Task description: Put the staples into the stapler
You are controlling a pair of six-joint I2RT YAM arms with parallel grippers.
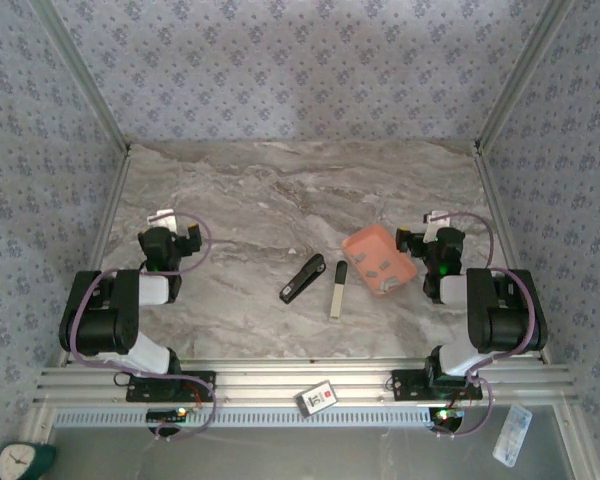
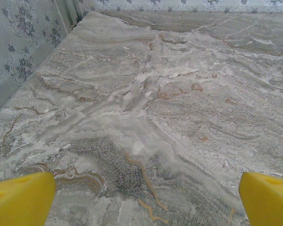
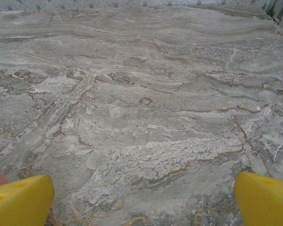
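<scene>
While both arms sit folded near their bases, you have the left end effector (image 2: 141, 200) and right end effector (image 3: 141, 200) spread wide above the bare marble surface (image 1: 280, 190), holding nothing. Your black stapler (image 1: 302, 278) lies mid-surface, a slim black-and-beige tool (image 1: 338, 288) just beside it and the orange container (image 1: 378, 259) nearby.

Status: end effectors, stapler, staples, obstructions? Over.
Both open: left end effector, right end effector. Black stapler and slim black-and-beige tool side by side mid-table, ungripped. Orange plastic tray with staples beside tool.
</scene>
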